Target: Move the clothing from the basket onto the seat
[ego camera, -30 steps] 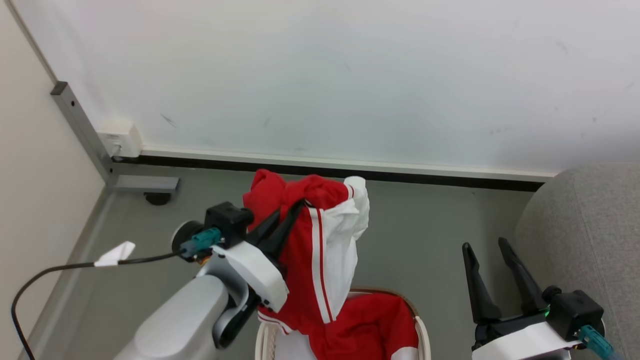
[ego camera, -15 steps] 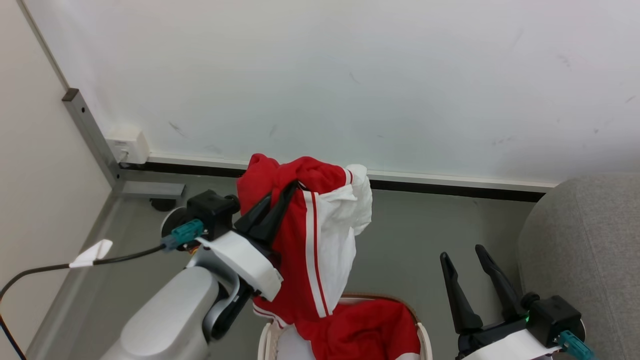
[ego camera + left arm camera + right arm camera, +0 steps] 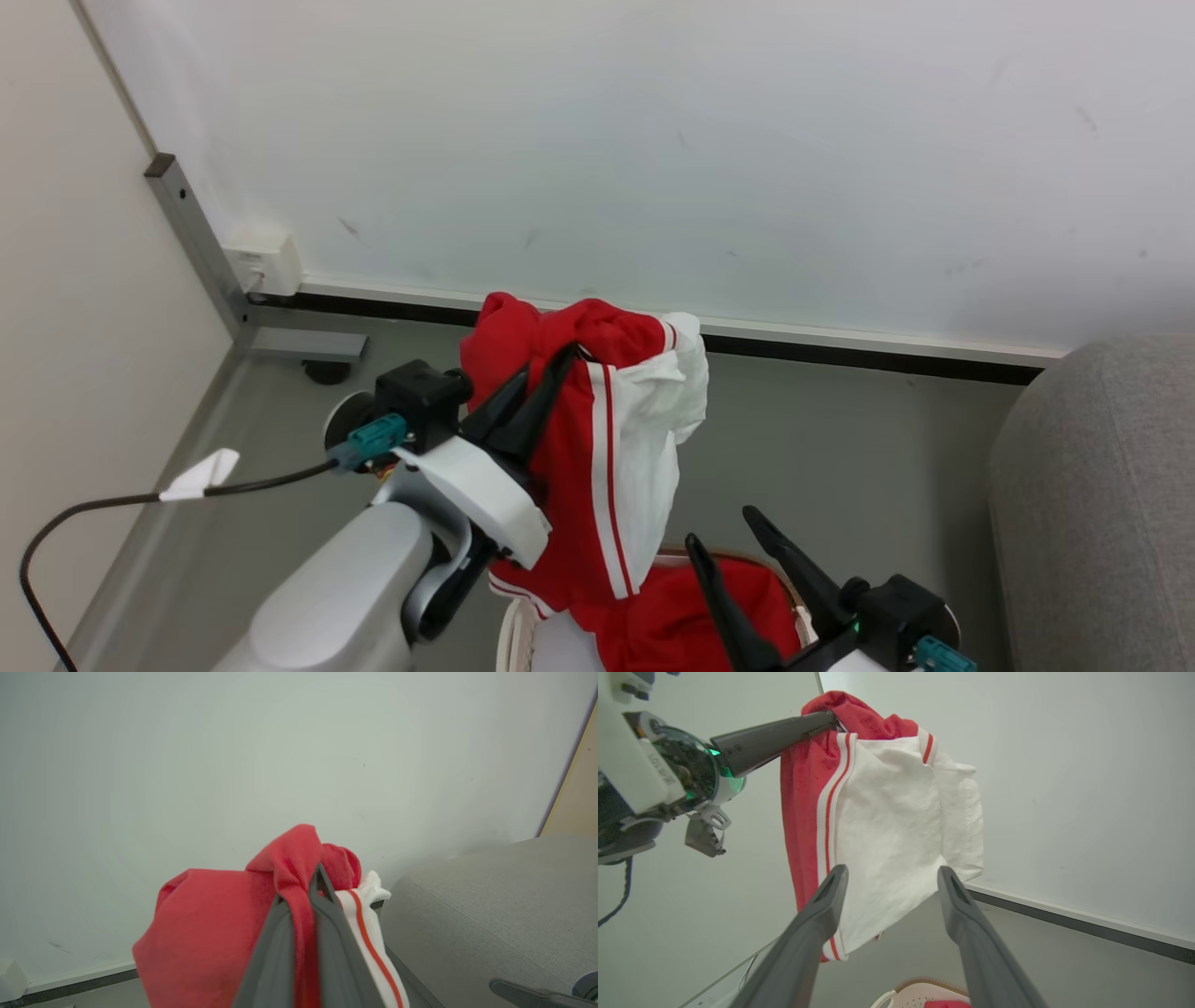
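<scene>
Nearest, the basket (image 3: 507, 633) is seen holding red clothing (image 3: 681, 611); by its rim the right gripper (image 3: 719, 525) is held spread, gripping nothing. Beyond, one garment (image 3: 621, 467) is hung from the left gripper (image 3: 568, 355), clamped on a bunched red fold. The cloth is judged light and limp; a second hold on the dangling white panel is advised. The seat (image 3: 1092, 495) lies rightward, well apart.

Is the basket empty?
Not empty. Red clothing lies inside the basket, under the piece pinched by the left gripper.
</scene>
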Available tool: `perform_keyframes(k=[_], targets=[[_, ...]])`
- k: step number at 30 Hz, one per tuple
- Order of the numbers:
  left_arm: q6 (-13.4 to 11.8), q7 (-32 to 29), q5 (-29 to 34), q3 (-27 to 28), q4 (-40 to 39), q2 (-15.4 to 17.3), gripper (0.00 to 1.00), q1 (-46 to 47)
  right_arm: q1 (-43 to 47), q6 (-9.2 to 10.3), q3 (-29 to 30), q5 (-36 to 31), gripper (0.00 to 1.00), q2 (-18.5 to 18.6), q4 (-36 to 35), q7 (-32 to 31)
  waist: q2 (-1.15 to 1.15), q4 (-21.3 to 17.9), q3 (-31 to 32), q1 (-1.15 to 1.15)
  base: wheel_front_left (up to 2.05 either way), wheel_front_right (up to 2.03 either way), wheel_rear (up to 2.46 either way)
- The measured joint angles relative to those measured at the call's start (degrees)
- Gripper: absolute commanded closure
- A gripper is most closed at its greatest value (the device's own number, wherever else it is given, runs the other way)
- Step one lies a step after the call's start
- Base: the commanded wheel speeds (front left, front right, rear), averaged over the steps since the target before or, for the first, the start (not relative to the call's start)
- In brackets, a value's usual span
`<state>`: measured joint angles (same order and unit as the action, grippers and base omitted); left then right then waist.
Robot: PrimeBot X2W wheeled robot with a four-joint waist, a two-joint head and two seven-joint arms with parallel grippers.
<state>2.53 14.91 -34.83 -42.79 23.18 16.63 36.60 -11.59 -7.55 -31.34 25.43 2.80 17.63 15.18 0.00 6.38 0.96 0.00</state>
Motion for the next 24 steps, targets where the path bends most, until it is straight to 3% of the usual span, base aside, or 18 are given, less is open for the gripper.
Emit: perform_keyframes(k=[10,24], targets=[[1.41,-0.80,0.04,-4.22,0.57,-4.06,1.00,0.10,-5.69,0.00,-7.53,3.99,0.00,0.03,7.30,-0.01,0.00,4.73,0.59,0.00,0.00,0.00,0.00],[3.33,-3.35,-0.08,-10.76,-1.70,-8.37,1.00,-1.54,-11.00,0.00,-6.79,6.02,0.00,0.03,15.29,-0.01,0.00,13.07,1.43,0.00,0.00,0.00,0.00]])
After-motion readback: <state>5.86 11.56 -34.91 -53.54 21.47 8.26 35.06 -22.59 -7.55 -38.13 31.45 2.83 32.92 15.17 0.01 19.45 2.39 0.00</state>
